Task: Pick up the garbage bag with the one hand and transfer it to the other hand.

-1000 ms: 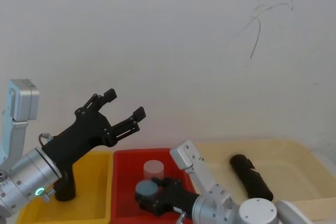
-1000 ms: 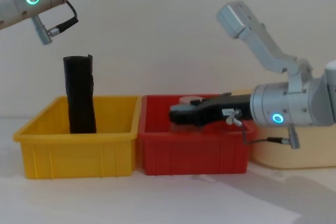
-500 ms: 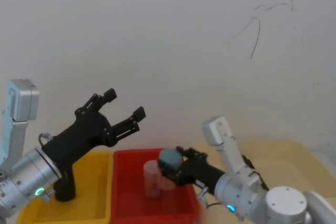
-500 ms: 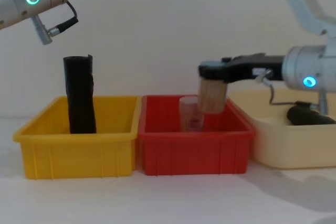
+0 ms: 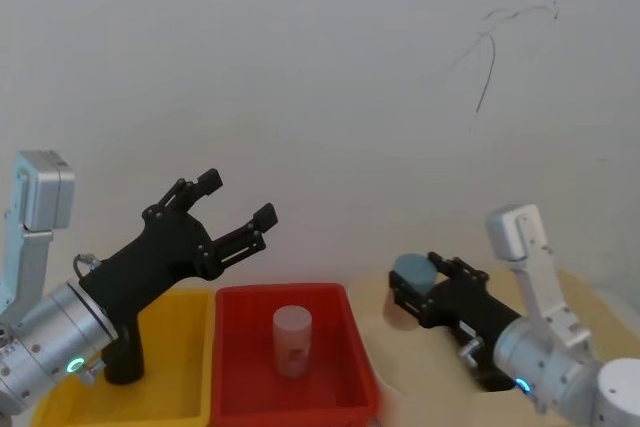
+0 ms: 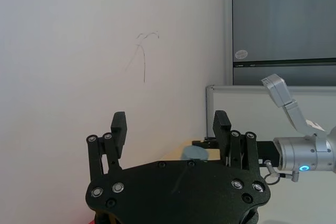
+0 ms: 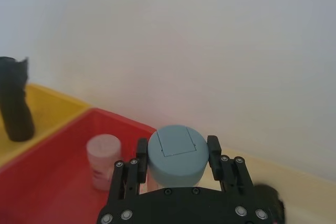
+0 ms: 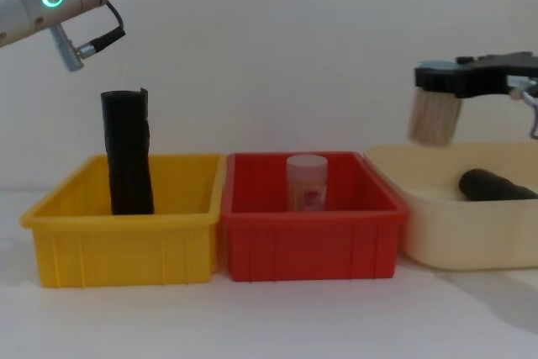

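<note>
Your right gripper (image 7: 176, 169) has its jaws clamped on a grey-capped jar (image 7: 176, 153); the left gripper (image 5: 232, 209) hangs wide open. The garbage bag (image 8: 128, 152) stands upright in the yellow bin (image 8: 126, 237), well below those open jaws. Bring them down to straddle its upper part squarely before closing.

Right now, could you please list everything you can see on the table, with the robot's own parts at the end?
Yellow bin: one, yellow, leftmost.
Upright roll: one, black, standing in the yellow bin.
Red bin: one, red, middle.
Pale bottle: one, translucent pinkish-white, upright in the red bin.
Cream bin: one, cream, rightmost.
Lying roll: one, black, on its side in the cream bin.
Capped jar: one, grey-blue cap, held above the cream bin.
Left gripper: open, raised above the yellow bin.
Right gripper: shut on the capped jar.
</note>
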